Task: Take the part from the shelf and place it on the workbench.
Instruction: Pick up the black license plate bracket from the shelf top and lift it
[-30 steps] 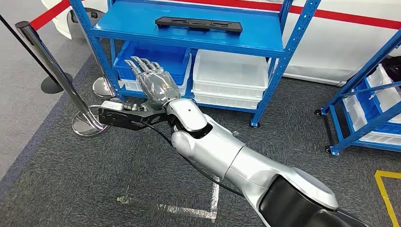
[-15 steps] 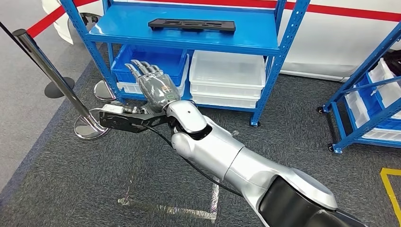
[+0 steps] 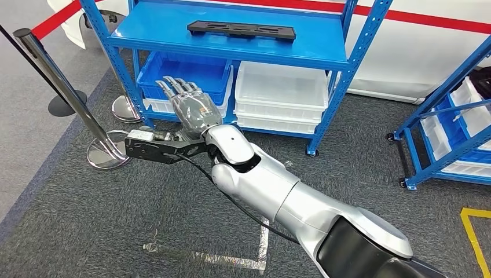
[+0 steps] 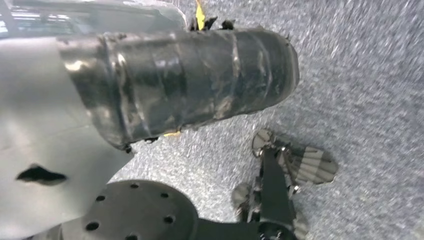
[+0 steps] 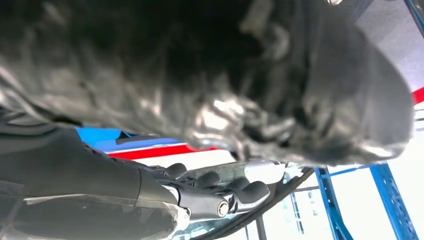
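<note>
The part (image 3: 241, 29) is a long flat black piece lying on the upper board of the blue shelf (image 3: 168, 35). My right arm reaches in from the lower right. Its right hand (image 3: 191, 107) is held out with the fingers straight and apart and nothing in it. It hangs in front of the shelf's lower level, below the part and to its left, clear of it. In the right wrist view the dark fingers (image 5: 220, 192) point toward the blue shelf frame. The left wrist view looks down at grey carpet past the dark cover of my left hand (image 4: 175, 85), whose fingers show at the lower right.
A blue bin (image 3: 191, 69) and stacked white bins (image 3: 284, 87) fill the shelf's lower level. A chrome barrier post (image 3: 58, 81) with a round base (image 3: 107, 153) stands at the left, close to my wrist. A second blue rack (image 3: 451, 116) stands at the right.
The whole picture has swayed a little left and back, so the camera moved. My right hand stays spread in front of the lower shelf, and the part has not moved.
</note>
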You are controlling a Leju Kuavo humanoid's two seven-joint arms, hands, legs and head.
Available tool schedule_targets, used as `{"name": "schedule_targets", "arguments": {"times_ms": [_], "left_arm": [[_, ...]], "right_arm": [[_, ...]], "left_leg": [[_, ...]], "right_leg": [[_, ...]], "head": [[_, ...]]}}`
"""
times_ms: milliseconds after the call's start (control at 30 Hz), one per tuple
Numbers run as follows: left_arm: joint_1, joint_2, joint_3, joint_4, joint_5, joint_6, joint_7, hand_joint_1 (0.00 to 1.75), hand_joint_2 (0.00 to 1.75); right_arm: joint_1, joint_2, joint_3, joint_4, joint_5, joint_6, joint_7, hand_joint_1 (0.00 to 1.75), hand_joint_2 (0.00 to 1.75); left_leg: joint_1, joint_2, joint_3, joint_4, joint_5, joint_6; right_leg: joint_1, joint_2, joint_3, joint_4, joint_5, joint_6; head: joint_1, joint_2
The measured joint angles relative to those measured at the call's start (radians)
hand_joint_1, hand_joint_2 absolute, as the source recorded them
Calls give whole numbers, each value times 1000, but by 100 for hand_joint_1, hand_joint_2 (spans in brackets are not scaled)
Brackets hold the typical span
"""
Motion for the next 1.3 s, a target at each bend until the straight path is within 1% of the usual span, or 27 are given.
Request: {"name": "schedule_targets", "arguments": {"times_ms": [33, 67, 100, 133, 200, 233, 300, 367, 400, 433, 500, 533, 567, 600, 667, 733, 800, 900, 933, 1000, 1033, 1067, 1100, 1133, 1200, 1233, 1300], "left_arm": [[0, 1, -1, 0, 0, 1, 0, 0, 0], [0, 1, -2, 0, 0, 2, 0, 0, 0], [1, 1, -3, 0, 0, 2, 0, 0, 0], [1, 1, -3, 0, 0, 3, 0, 0, 0], [2, 1, -4, 0, 0, 5, 0, 0, 0], [1, 1, -4, 0, 0, 6, 0, 0, 0], [-1, 1, -6, 0, 0, 7, 0, 0, 0], [-1, 2, -7, 0, 0, 8, 0, 0, 0], [0, 2, -8, 0, 0, 8, 0, 0, 0], [0, 3, -8, 0, -1, 8, 0, 0, 0], [0, 3, -9, 0, -1, 8, 0, 0, 0], [0, 3, -9, 0, -1, 8, 1, 0, 0], [1, 3, -10, 0, -1, 8, 1, 0, 0], [2, 3, -10, 0, -1, 8, 2, 0, 0], [3, 4, -10, 0, -1, 8, 4, 0, 0], [1, 5, -10, 0, 0, 8, 6, 0, 0], [-1, 5, -10, 0, 0, 8, 6, 0, 0], [1, 4, -10, 0, 1, 8, 7, 0, 0], [2, 4, -10, 0, 2, 7, 7, 0, 0], [2, 5, -10, 0, 2, 7, 7, 0, 0], [1, 5, -10, 0, 2, 7, 6, 0, 0], [1, 6, -10, 0, 2, 8, 6, 0, 0], [2, 6, -10, 0, 2, 9, 6, 0, 0], [2, 6, -10, 0, 2, 10, 5, 0, 0], [3, 6, -11, 0, 1, 11, 5, 0, 0], [2, 6, -11, 0, 1, 11, 4, 0, 0], [1, 6, -11, 0, 1, 11, 4, 0, 0]], "right_arm": [[3, -2, 0, 2, 0, 0, 0, 0, 0], [5, -4, 0, 4, 1, 0, 0, 0, 0], [6, -6, 0, 5, 1, 0, 0, 0, 0], [6, -7, 0, 6, 2, 0, 0, 0, 0], [4, -7, 0, 6, 3, 0, 0, 0, 0], [3, -7, 0, 6, 4, 0, 0, 0, 0], [2, -8, 0, 7, 5, 0, 0, 0, 0], [2, -9, 0, 7, 6, 0, 0, 0, 0], [1, -9, 0, 8, 7, 0, 0, 0, 0], [1, -9, 0, 8, 8, 0, 0, 0, 0], [1, -9, 0, 8, 10, 2, 0, 0, 0], [3, -9, 0, 9, 10, 2, 0, 0, 0], [5, -9, 0, 10, 11, 3, 0, 0, 0], [7, -9, 0, 11, 11, 3, 0, 0, 0], [8, -9, 0, 11, 14, 3, 1, 0, 0], [7, -10, 0, 11, 15, 3, 1, 0, 0], [7, -11, 0, 11, 15, 3, 1, 0, 0], [7, -11, -1, 11, 17, 4, 1, 0, 0], [6, -12, -1, 10, 17, 4, 1, 0, 0], [8, -13, -1, 11, 18, 5, 1, 0, 0], [11, -14, -1, 12, 18, 6, 1, 0, 0], [13, -16, -1, 13, 19, 7, 1, 0, 0], [14, -17, -1, 13, 19, 7, 1, 0, 0], [15, -18, -1, 13, 20, 7, 1, 0, 0], [13, -19, -1, 13, 21, 8, 1, 0, 0], [11, -19, -1, 13, 21, 8, 1, 0, 0], [11, -19, -1, 13, 21, 10, 1, 0, 0]], "left_leg": [[0, 0, 1, 0, -2, 1], [0, -1, 4, 0, -4, 1], [0, -2, 8, 0, -6, 0], [0, -3, 13, 0, -9, -2], [-2, -4, 17, 0, -15, -9], [-3, -4, 17, 0, -16, -15], [-3, -4, 16, -4, -16, -27], [-2, -3, 20, -3, -24, -38], [-2, -2, 13, 18, -39, -41], [-2, -2, -7, 60, -61, -44], [-2, -1, -76, 190, -111, -47], [-2, -1, -108, 240, -119, -47], [-2, -1, -124, 258, -110, -47], [-2, -1, -121, 235, -82, -46], [-3, -1, -71, 113, -9, -40], [-8, -1, -27, 18, 21, -32], [-13, -3, -18, -1, 16, -23], [-5, -2, -10, -8, 15, -9], [-3, -2, -6, -10, 14, -3], [-4, -1, -1, -10, 9, 5], [-4, -1, 2, -10, 6, 7], [-5, -2, 5, -10, 3, 8], [-5, -3, 9, -9, -1, 7], [-5, -4, 15, -8, -6, 6], [-7, -5, 27, -7, -16, 0], [-9, -5, 30, -7, -20, -4], [-11, -5, 33, -9, -25, -14]], "right_leg": [[-1, 0, -23, 35, -1, 0], [-2, 0, -28, 34, 16, -1], [-3, 0, -14, -6, 49, -4], [-3, 0, 14, -74, 90, -8], [2, 0, 68, -192, 135, -18], [5, 1, 81, -222, 140, -21], [9, 3, 87, -236, 135, -26], [4, 4, 96, -246, 136, -32], [0, 3, 103, -251, 136, -36], [-2, 2, 110, -255, 135, -40], [-1, 1, 116, -256, 131, -46], [1, 1, 118, -255, 129, -48], [3, 2, 120, -254, 127, -49], [4, 4, 122, -252, 123, -50], [4, 7, 127, -246, 114, -47], [7, 8, 127, -240, 106, -39], [11, 8, 126, -239, 103, -31], [11, 5, 115, -212, 81, -16], [10, 3, 95, -170, 61, -11], [6, 2, 27, -43, 11, -3], [4, 2, -6, 13, -3, -2], [2, 1, -27, 40, -1, -1], [1, 1, -30, 30, 20, -2], [0, 1, -14, -17, 56, -5], [4, 1, 44, -151, 128, -15], [7, 1, 69, -201, 143, -20], [12, 2, 89, -236, 140, -26]], "head": [[0, 0], [0, 0], [0, 0], [0, 0], [0, 0], [-1, 0], [-1, 0], [-1, 0], [-3, 0], [-6, 0], [-9, 0], [-9, 0], [-9, 0], [-9, 0], [-9, 0], [-9, 0], [-8, 0], [-7, 0], [-7, 0], [-6, 0], [-6, 0], [-6, 0], [-6, 0], [-6, 0], [-6, 0], [-6, 0], [-6, 0]]}}
